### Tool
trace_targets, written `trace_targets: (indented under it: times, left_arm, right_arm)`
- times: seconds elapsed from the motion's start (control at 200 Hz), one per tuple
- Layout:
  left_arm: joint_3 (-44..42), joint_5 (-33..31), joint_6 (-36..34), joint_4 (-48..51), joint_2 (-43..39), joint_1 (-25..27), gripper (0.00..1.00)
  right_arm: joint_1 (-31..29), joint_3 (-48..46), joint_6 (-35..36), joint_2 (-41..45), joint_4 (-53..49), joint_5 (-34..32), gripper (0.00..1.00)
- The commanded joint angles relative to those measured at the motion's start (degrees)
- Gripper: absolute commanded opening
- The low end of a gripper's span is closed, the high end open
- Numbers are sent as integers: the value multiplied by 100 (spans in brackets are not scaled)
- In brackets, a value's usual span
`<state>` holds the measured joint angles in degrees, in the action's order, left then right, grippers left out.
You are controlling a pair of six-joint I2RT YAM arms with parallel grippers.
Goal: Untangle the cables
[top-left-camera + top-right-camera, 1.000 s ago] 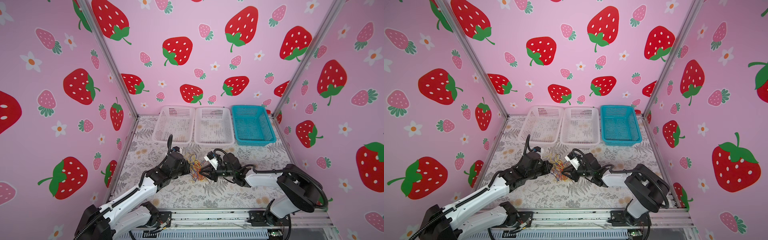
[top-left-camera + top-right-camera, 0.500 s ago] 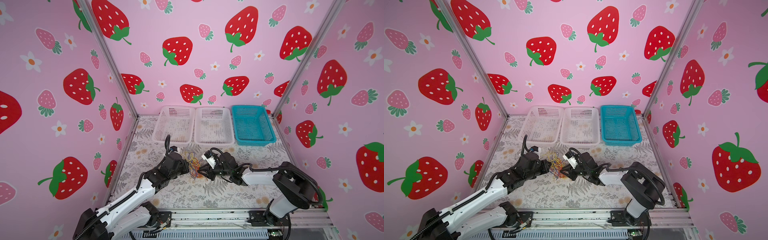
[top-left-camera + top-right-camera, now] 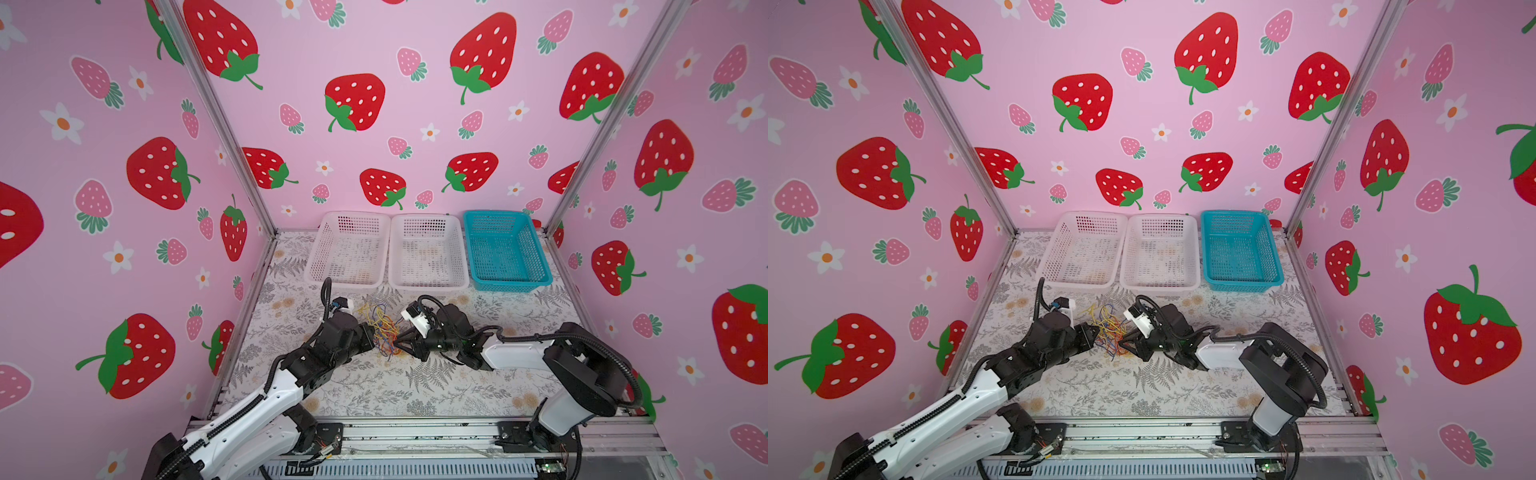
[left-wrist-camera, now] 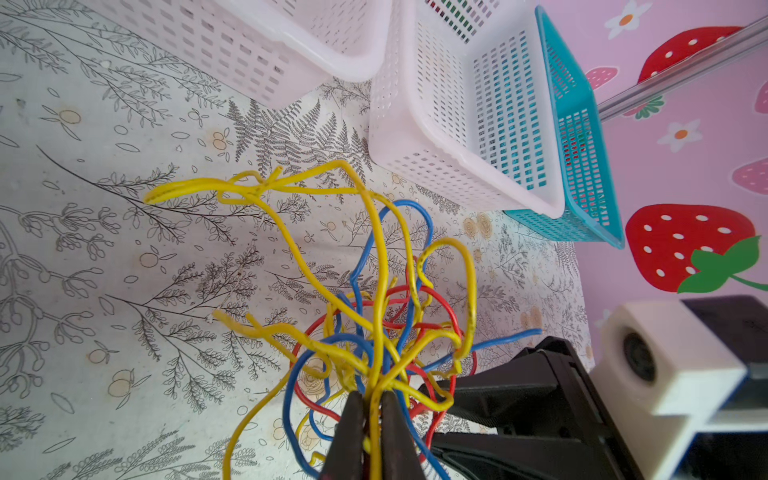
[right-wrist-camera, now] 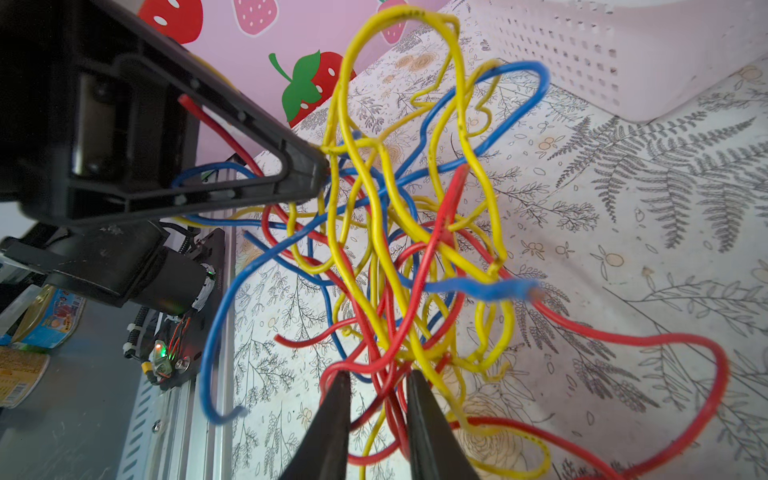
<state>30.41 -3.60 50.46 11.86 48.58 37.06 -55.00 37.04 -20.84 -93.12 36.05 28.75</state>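
The cables [image 3: 384, 328] [image 3: 1109, 328] are one tangle of thin yellow, red and blue wires, hanging between my two grippers in the middle of the table. In the left wrist view the cables [image 4: 374, 291] fan out from my left gripper [image 4: 371, 395], which is shut on a yellow strand. The left gripper [image 3: 372, 333] [image 3: 1097, 331] sits at the tangle's left side. My right gripper [image 3: 397, 340] [image 3: 1121, 343] is at its right side. In the right wrist view my right gripper [image 5: 376, 376] stands narrowly open, with red strands of the cables [image 5: 407, 249] passing through the gap.
Three baskets line the back of the floral table: a white basket [image 3: 345, 284], a second white basket [image 3: 428, 286] and a blue basket [image 3: 511, 287]. Pink strawberry walls close in the left, back and right. A metal rail [image 3: 415, 432] runs along the front.
Both grippers and the tangle have shifted slightly left. The left gripper's hold on the yellow strand is unchanged.
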Motion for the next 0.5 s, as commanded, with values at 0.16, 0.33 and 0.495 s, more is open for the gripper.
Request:
trace_targets:
  times: [0.16,0.33,0.495]
  left_arm:
    - [-163,-291,372,-406,-503,29,0]
    - [-152,-415,305,-133,-619,23,0]
    - [33,-644,70,567,-609,12,0]
  right_arm:
    - [-44,34,-5,37,-159,-679,6]
    - [-37,-162,64,385,-125,-1134,0]
    - [71,-480,133,1018,-142,-1778,0]
